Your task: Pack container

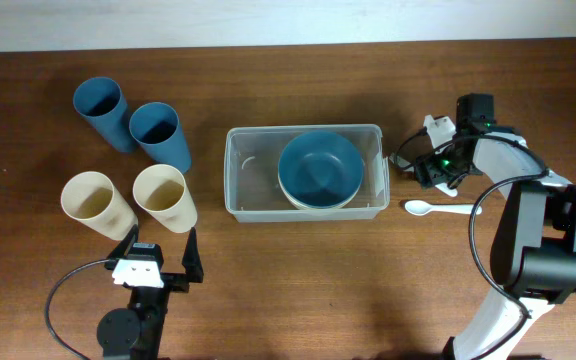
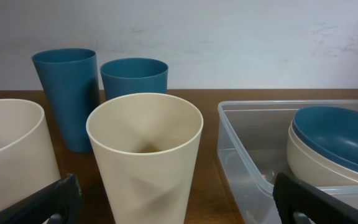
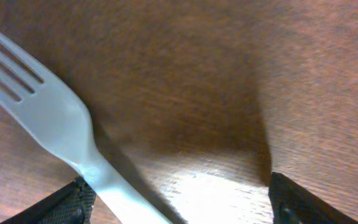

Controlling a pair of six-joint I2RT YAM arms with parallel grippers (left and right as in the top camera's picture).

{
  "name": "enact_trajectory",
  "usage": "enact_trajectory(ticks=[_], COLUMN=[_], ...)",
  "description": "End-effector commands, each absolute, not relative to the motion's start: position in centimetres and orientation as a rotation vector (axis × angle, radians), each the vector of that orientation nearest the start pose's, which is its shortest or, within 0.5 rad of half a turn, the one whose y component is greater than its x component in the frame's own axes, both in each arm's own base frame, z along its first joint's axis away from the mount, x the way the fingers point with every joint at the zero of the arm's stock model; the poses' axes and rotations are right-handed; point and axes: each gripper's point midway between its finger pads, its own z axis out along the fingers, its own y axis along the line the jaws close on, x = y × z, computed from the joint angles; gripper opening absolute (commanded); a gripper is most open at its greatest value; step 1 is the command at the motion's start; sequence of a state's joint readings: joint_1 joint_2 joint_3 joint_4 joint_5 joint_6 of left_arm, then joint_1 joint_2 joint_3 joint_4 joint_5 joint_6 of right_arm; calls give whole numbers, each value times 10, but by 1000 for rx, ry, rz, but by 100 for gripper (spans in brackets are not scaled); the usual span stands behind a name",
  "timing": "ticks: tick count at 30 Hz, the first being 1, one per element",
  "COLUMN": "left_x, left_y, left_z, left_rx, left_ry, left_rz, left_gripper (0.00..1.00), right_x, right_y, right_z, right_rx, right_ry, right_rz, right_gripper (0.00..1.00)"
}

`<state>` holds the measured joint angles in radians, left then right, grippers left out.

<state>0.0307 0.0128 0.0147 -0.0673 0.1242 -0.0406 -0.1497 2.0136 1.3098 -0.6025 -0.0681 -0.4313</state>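
The clear container [image 1: 242, 190] sits mid-table and holds a blue bowl [image 1: 318, 167] nested in a cream bowl [image 2: 303, 163]. Left of it stand two blue cups [image 1: 160, 133] and two cream cups [image 1: 161, 194]. My left gripper [image 1: 160, 250] is open at the front left, and the nearer cream cup [image 2: 145, 149] stands just ahead between its fingers. My right gripper [image 1: 430, 170] is low over the table just right of the container, open. A white plastic fork [image 3: 48, 118] lies flat there, its handle running beside the left finger [image 3: 67, 202]. Nothing is gripped.
A white spoon [image 1: 438, 209] lies on the wood right of the container, just in front of the right gripper. The container wall [image 2: 241, 155] is close on the right in the left wrist view. A pale wall runs along the back of the table.
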Motion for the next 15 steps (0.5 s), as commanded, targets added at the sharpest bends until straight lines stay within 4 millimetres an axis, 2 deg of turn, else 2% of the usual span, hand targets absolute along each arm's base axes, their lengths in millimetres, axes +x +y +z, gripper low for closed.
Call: enact_trajectory(ticks=[1, 8, 12, 15], left_x=[245, 245, 245, 245], left_y=[-14, -14, -14, -14], left_z=[160, 160, 160, 160], left_rx=[56, 56, 56, 56], left_ry=[1635, 1635, 1635, 1635], left_rz=[-99, -99, -99, -99], left_gripper=[100, 100, 100, 100], right_x=[415, 413, 410, 405], right_y=[-61, -69, -68, -62], right_z=[-6, -6, -7, -8], right_rx=[-330, -111, 117, 244], right_ry=[2875, 2898, 2905, 2917], right_rz=[-81, -124, -87, -24], right_gripper=[79, 67, 67, 73])
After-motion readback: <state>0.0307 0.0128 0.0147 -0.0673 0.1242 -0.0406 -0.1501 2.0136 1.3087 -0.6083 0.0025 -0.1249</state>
